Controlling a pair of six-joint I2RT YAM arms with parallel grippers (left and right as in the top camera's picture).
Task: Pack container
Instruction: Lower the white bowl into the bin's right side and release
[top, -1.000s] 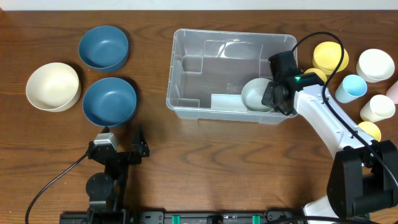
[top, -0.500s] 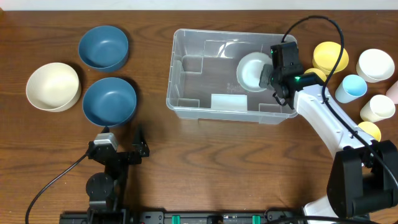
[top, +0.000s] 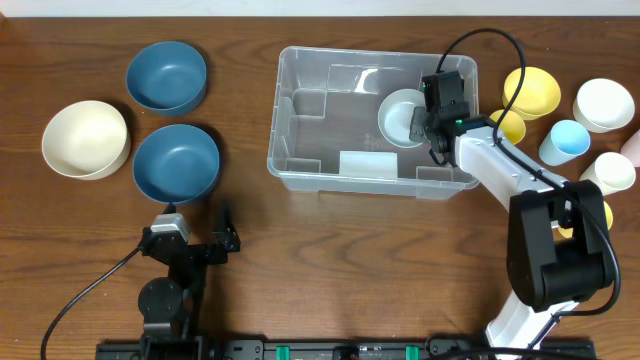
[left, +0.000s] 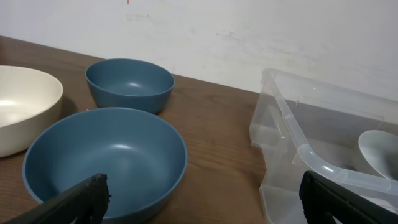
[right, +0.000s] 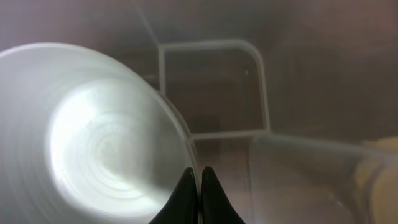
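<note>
- The table (top: 330, 260) is dark brown wood with a plain grain. It fills the overhead view except for a pale strip along the far edge.
- A white wall (left: 249, 31) rises behind the table in the left wrist view, bare but for faint marks.
- At far left stands a cream bowl (top: 85, 138), upright.
- Just right of it are two blue bowls, the far blue bowl (top: 166, 75) and the near blue bowl (top: 175, 163). The three bowls are near one another, and none touches another.
- The left gripper (left: 204, 182) is held raised at the near edge, below the near blue bowl. Its jaws are spread wide with nothing between them.
- A black cable (top: 80, 300) curls from that arm toward the near left corner.
- The container (top: 276, 120) stands in the middle of the table toward the far side, upright. A whitish label (top: 367, 163) lies on its base near the front wall.
- Inside the container, at its right end, is a pale bowl (top: 400, 118), tilted so its hollow faces up and left.
- The right gripper (top: 428, 125) reaches over the container's right rim. Its jaws are pinched tight on the pale bowl's rim, as the right wrist view shows.
- To the right of the container is a loose group of cups: a yellow cup (top: 530, 92), a white cup (top: 603, 103), a light blue cup (top: 566, 141) and a cream cup (top: 608, 173). A second yellow one (top: 505, 122) is partly hidden by the arm.
</note>
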